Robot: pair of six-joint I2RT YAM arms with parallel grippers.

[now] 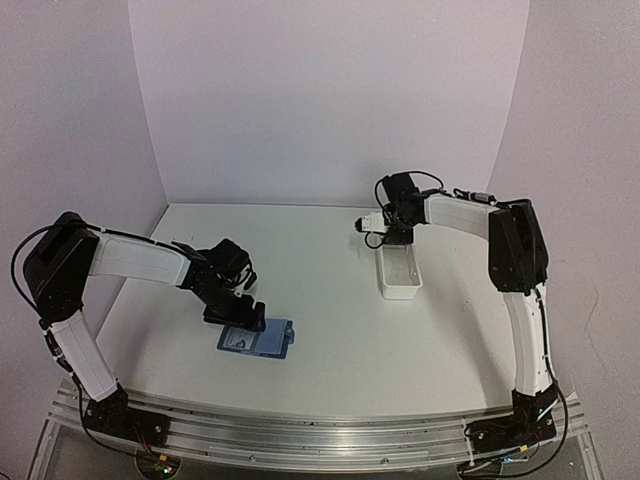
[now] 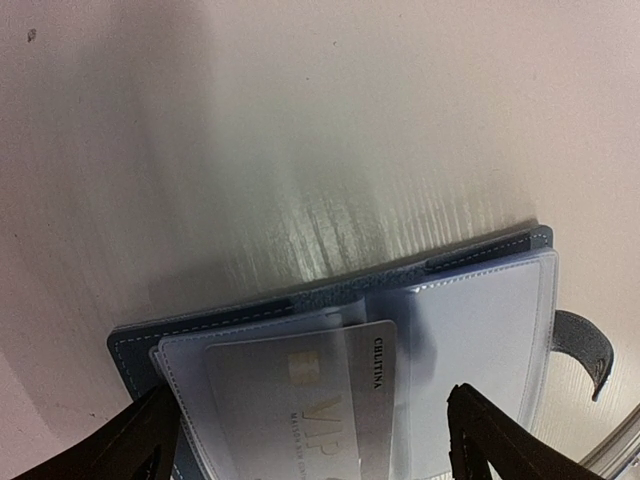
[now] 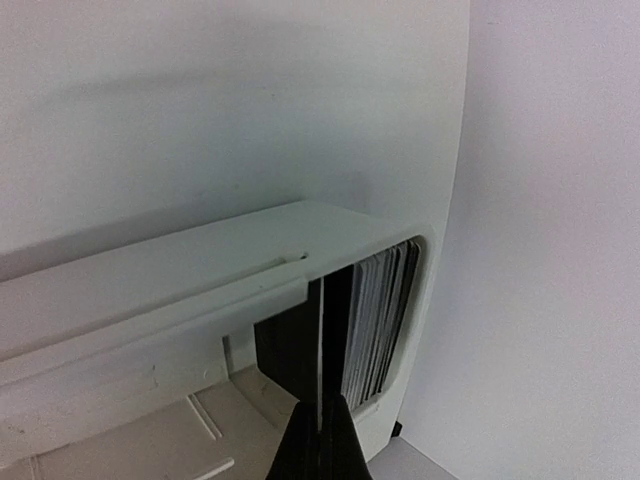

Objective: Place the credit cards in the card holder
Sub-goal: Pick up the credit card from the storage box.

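The blue card holder (image 1: 262, 340) lies open on the table, its paler inside up (image 2: 480, 320), with its snap tab (image 2: 585, 345) at the right. A pale credit card (image 2: 300, 400) printed "VIP" sits under a clear sleeve in its left half. My left gripper (image 1: 236, 314) hovers just over the holder, open, its fingers (image 2: 495, 440) on either side of that card. My right gripper (image 1: 390, 238) reaches into the far end of the white tray (image 1: 402, 275). It is shut (image 3: 320, 440) on one upright credit card (image 3: 320, 340), seen edge-on beside the stack of several credit cards (image 3: 380, 320).
The white tray's long side wall (image 3: 150, 290) runs across the left of the right wrist view. White backdrop walls stand behind and to both sides of the table. The bare tabletop (image 1: 330, 300) lies between the holder and the tray.
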